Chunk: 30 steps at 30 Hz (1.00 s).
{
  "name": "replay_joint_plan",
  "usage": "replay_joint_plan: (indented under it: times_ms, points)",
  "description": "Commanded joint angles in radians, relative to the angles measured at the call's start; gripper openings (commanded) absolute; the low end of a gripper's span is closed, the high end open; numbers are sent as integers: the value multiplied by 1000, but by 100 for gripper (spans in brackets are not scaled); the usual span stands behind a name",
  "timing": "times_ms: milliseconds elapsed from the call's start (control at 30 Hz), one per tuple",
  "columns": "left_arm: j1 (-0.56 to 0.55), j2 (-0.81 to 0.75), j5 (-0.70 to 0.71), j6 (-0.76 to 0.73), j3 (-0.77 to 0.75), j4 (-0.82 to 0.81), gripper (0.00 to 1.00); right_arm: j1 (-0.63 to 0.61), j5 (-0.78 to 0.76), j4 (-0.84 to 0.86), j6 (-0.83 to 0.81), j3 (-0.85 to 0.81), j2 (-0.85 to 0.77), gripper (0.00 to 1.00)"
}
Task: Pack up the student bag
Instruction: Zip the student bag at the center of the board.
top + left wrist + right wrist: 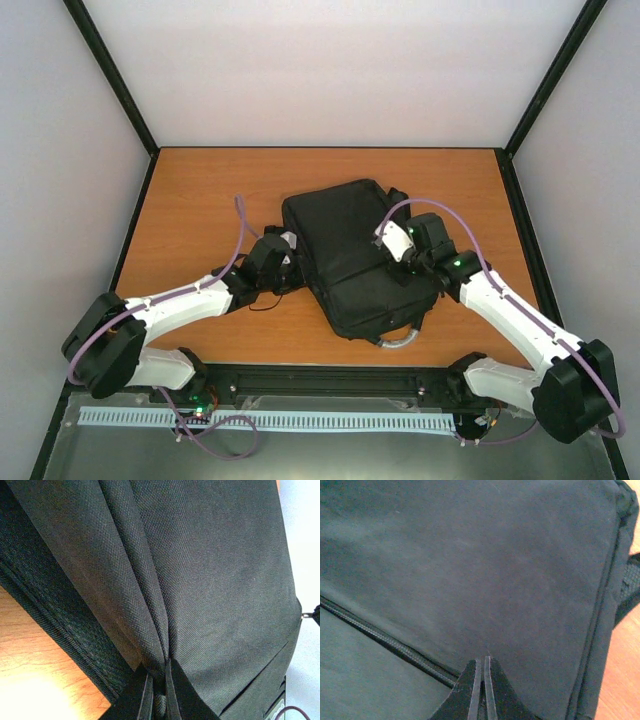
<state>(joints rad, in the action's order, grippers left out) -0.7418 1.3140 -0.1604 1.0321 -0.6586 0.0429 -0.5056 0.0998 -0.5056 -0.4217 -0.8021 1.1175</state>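
The student bag (345,255), a large black backpack, lies flat in the middle of the wooden table, its grey loop handle (398,340) towards the near edge. My left gripper (292,266) is at the bag's left side. In the left wrist view it (159,669) is shut on a pinched fold of the bag's fabric (150,580). My right gripper (404,270) is over the bag's right part. The right wrist view shows it (481,661) shut on the pull of a zip (385,637), drawing it along.
The orange wooden table (200,200) is bounded by white walls at the back and both sides. A black rail (330,380) and a pale blue slotted strip (270,420) run along the near edge. A bag strap (632,582) lies at the bag's far corner.
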Motion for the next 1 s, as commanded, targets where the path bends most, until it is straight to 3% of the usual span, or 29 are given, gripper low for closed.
replay_joint_plan:
  times_ms: [0,533,967]
  points:
    - [-2,8,42,-35,-1,20,1,75,6,9,-40,14,-25,3]
    - [-2,14,54,-46,2,32,1,310,113,28,-109,21,44,3]
    - [-2,24,58,-55,1,38,1,403,150,74,-130,40,136,3]
